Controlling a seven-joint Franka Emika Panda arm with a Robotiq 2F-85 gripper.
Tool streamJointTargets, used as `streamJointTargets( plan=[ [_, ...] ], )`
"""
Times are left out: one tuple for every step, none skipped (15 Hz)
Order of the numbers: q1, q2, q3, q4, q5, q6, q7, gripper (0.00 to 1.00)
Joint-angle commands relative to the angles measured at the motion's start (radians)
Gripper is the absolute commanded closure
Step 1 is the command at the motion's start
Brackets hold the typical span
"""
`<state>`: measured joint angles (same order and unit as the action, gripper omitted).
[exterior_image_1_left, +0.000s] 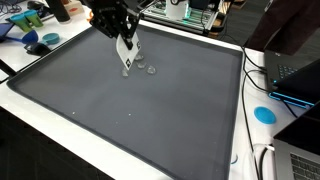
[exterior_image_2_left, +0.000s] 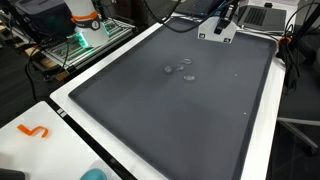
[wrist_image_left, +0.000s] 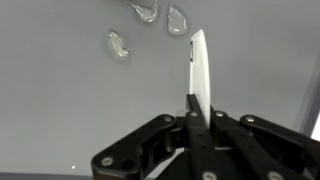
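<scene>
where its two black fingers (wrist_image_left: 150, 137) close together in the wrist view, the black robotiq gripper (wrist_image_left: 192, 112) pinches a thin white flat piece (wrist_image_left: 197, 65), which sticks out from between them edge-on toward the mat. in an exterior view the white piece (exterior_image_1_left: 125, 52) hangs below the gripper (exterior_image_1_left: 122, 38), its lower end low over the surface; whether it touches cannot be told. just beyond its tip lie three small clear glassy blobs (wrist_image_left: 118, 44), close to one another but apart, on the wide dark grey mat (exterior_image_1_left: 140, 120), toward the mat's far edge in that view. the mat covers a white table (exterior_image_1_left: 40, 110). off the mat, well apart from the gripper, sit a round blue disc (exterior_image_1_left: 264, 114), a dark laptop (exterior_image_1_left: 298, 72), and an orange s-shaped piece (exterior_image_2_left: 35, 131), the disc resting on the white table just beside the mat's edge.
</scene>
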<state>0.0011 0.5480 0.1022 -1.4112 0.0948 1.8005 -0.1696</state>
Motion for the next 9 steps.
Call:
streamJointTargets(
  plan=[
    [-0.051, 0.001, 0.0, 0.006, 0.082, -0.023, -0.059, 0.99],
    [-0.064, -0.003, -0.001, -0.002, 0.099, -0.02, -0.072, 0.99],
    [-0.076, -0.007, -0.001, -0.007, 0.113, -0.018, -0.089, 0.99],
    [-0.087, -0.011, -0.004, -0.014, 0.125, -0.014, -0.1, 0.99],
    [-0.096, -0.013, -0.006, -0.018, 0.138, -0.014, -0.106, 0.99],
    [-0.107, -0.017, -0.006, -0.024, 0.153, -0.013, -0.118, 0.99],
    [-0.116, -0.021, -0.007, -0.03, 0.164, -0.013, -0.128, 0.99],
    [-0.124, -0.026, -0.007, -0.037, 0.174, -0.011, -0.137, 0.99],
    [-0.131, -0.028, -0.008, -0.043, 0.183, -0.014, -0.147, 0.99]
  ],
)
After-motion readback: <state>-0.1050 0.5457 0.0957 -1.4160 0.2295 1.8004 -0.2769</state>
